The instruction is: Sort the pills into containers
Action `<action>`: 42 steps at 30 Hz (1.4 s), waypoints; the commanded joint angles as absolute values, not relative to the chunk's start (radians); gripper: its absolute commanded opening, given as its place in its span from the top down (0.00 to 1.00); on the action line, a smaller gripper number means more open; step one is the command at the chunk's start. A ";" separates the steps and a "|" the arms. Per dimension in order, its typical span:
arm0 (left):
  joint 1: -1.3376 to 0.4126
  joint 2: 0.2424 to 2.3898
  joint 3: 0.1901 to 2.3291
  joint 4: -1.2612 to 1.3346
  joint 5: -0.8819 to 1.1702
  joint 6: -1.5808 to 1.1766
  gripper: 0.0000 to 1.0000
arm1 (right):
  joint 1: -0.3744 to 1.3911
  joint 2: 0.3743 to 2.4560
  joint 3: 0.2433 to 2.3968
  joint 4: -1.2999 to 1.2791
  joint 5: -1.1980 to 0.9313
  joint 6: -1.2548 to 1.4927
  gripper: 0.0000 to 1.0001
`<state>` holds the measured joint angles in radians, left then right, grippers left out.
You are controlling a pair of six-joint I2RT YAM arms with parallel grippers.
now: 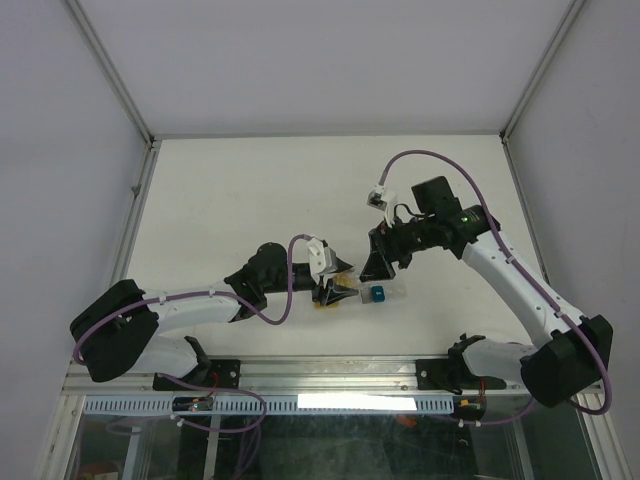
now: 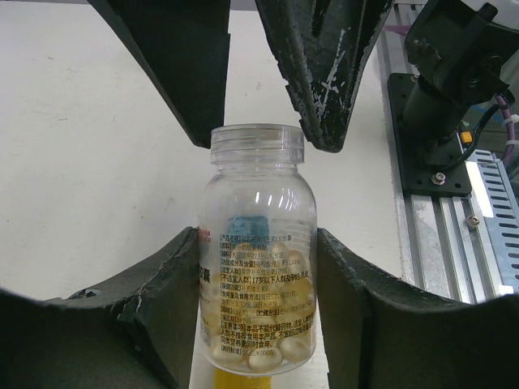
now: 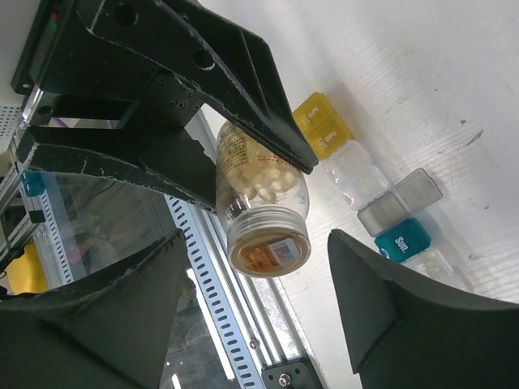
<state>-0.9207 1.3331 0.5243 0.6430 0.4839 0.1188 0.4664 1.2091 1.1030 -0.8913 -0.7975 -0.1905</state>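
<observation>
My left gripper [image 2: 257,235] is shut on a clear pill bottle [image 2: 257,267] and holds it level above the table. Pale yellow pills [image 2: 280,344] lie inside it. My right gripper [image 3: 258,239] is open, one finger [image 2: 324,81] on each side of the bottle's clear screw cap [image 3: 269,243], with gaps on both sides. On the table beneath lies the row of containers: a yellow cell [image 3: 323,126], clear cells [image 3: 357,174], a grey cell [image 3: 401,203] and a teal cell [image 3: 403,240]. In the top view both grippers meet near the teal cell [image 1: 377,293].
The metal rail [image 3: 235,324] along the table's near edge runs well in front of the bottle. The right arm's base mount [image 2: 454,73] stands beside it. Enclosure walls [image 1: 110,90] border the white table on the left, back and right.
</observation>
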 commanded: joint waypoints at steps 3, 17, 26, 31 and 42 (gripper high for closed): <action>-0.909 1.298 0.525 0.704 0.496 0.114 1.00 | 0.466 1.212 1.111 -0.891 -0.839 -0.165 0.31; -0.908 1.285 0.520 0.703 0.485 0.115 1.00 | 0.482 1.228 1.110 -0.920 -0.855 -0.188 0.41; -0.908 1.280 0.523 0.689 0.489 0.122 1.00 | 0.486 1.222 1.143 -0.949 -0.890 -0.284 0.76; -0.908 1.287 0.530 0.675 0.502 0.127 1.00 | 0.494 1.192 1.160 -0.922 -0.890 -0.552 0.82; -0.905 1.304 0.544 0.653 0.512 0.133 1.00 | 0.495 1.126 1.131 -1.012 -0.949 -1.533 0.83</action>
<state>-0.9211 1.3148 0.5240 0.6823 0.4797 0.1730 0.4835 1.1557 1.1011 -0.9867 -0.8871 -1.0298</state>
